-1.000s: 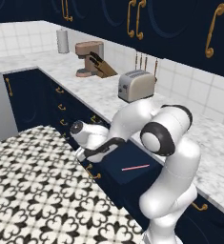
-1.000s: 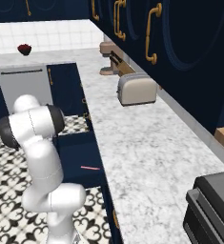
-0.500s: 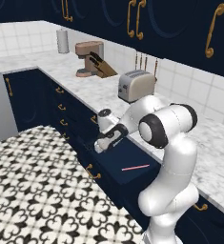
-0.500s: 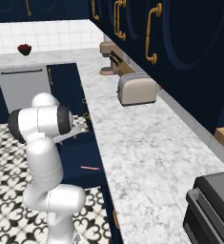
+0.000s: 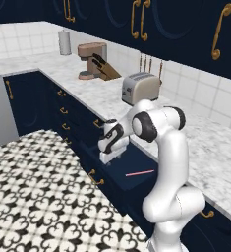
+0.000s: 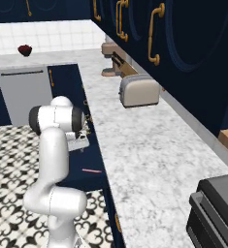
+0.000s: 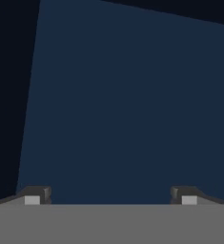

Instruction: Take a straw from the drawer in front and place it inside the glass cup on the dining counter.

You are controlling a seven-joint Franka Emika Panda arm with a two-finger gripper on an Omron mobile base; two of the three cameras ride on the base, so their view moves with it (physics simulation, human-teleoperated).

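Drawer already pulled open, with straw lying flat on its navy floor, not yet grasped. Gripper spread wide and empty, hanging over the drawer's bare floor, straw at about 4 o'clock from it in the left base view. Left to do, by judgement: grasping the straw, carrying it off, dropping it into the cup.

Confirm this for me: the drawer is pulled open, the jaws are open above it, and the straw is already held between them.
Not quite. The drawer is open and the gripper hangs over it with jaws spread, but nothing is between them in the hand view. The left base view shows the straw lying flat on the drawer floor, beside the gripper, not held.
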